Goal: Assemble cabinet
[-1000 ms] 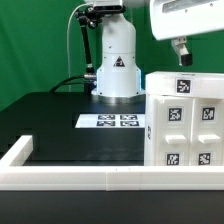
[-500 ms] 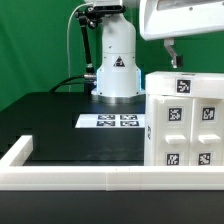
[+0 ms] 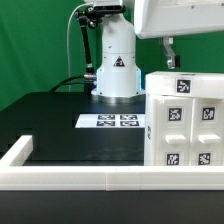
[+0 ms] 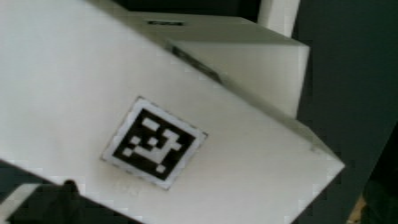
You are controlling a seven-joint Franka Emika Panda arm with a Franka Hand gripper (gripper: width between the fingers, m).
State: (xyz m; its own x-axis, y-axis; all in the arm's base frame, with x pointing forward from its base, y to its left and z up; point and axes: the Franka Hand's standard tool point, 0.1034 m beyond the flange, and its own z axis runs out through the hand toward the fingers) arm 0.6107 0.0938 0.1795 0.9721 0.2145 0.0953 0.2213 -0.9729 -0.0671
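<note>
My gripper (image 3: 171,52) hangs in the air just above the cabinet (image 3: 186,125), over the back part of its top face. Only one dark finger shows below my white wrist housing in the exterior view. The wrist view shows just a dark blurred fingertip (image 4: 39,203) at one edge, so I cannot tell how far my fingers are spread. Nothing appears to be held between them.

The cabinet is a tall white box directly beneath my hand, resting on the black table (image 3: 60,125). It carries square black-and-white tags, one on the top face (image 3: 184,86) below my finger and more on the raised panels of its front. In the wrist view its white surface fills nearly the whole frame, with a single tag (image 4: 157,141) close under the camera, seen at a tilt.

Away from my hand and lower down, the marker board (image 3: 112,121) lies flat on the table in front of my own base (image 3: 117,70). A long white border rail (image 3: 70,178) runs along the table's near edge.

I judge I am turning my hand in place above the cabinet top. To do this well, I should keep my finger clear of the top edge, travel straight up or down without sideways drift, and avoid nudging the box, since a knock could shift it.
</note>
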